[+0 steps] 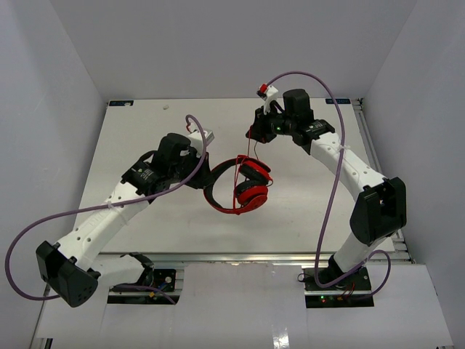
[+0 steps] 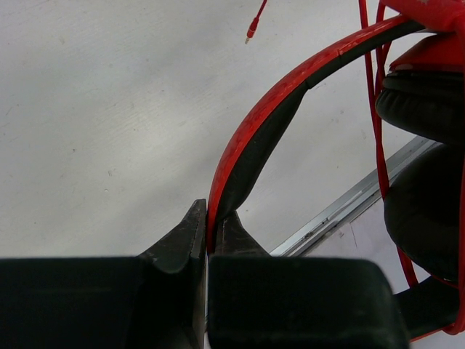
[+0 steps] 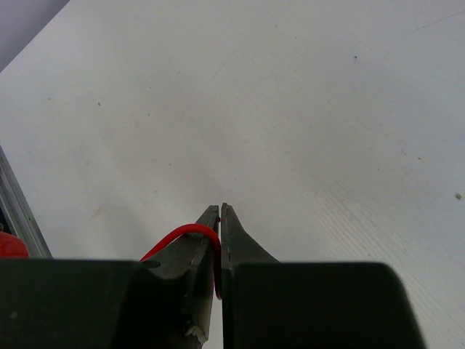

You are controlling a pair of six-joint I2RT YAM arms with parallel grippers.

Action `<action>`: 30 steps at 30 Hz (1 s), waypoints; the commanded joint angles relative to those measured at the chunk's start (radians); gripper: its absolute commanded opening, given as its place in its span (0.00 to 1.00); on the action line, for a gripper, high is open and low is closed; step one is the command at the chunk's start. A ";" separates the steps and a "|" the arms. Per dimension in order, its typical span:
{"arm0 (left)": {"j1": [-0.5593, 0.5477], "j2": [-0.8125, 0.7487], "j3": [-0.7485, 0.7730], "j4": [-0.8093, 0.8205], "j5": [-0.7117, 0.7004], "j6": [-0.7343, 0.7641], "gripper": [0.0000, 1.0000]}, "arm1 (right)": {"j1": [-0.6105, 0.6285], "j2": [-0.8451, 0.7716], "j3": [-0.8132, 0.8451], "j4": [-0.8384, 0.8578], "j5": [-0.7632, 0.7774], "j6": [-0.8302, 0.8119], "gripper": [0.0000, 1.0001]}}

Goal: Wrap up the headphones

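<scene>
The red headphones (image 1: 251, 190) hang above the middle of the table, earcups together at the right of the loop. My left gripper (image 1: 206, 179) is shut on the thin red-and-black headband (image 2: 254, 131), which rises out of the jaws (image 2: 211, 218) and curves right to the black pads (image 2: 429, 102). Several strands of the thin red cord (image 2: 374, 94) run down across the earcups, and its plug end (image 2: 251, 30) dangles free. Further back, my right gripper (image 1: 254, 133) is shut on the cord (image 3: 178, 234), a loop of which bends over the left finger between the closed tips (image 3: 220, 211).
The white table (image 1: 145, 123) has an aluminium rail along its near edge (image 2: 349, 203) and a wall on either side. Purple robot cables (image 1: 330, 182) arc over both arms. A rail (image 3: 14, 211) shows at the left edge of the right wrist view.
</scene>
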 commanded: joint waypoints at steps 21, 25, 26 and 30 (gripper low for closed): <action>-0.108 0.259 0.072 -0.203 -0.520 -0.072 0.00 | -0.035 -0.085 0.039 0.011 -0.090 0.030 0.08; -0.110 0.336 0.115 -0.233 -0.634 -0.129 0.00 | 0.003 -0.137 -0.039 0.020 -0.107 0.047 0.08; -0.110 0.355 0.130 -0.243 -0.660 -0.145 0.00 | 0.018 -0.150 -0.059 0.028 -0.107 0.048 0.08; -0.108 0.437 0.220 -0.330 -0.789 -0.241 0.00 | 0.081 -0.207 -0.146 0.056 -0.101 0.072 0.08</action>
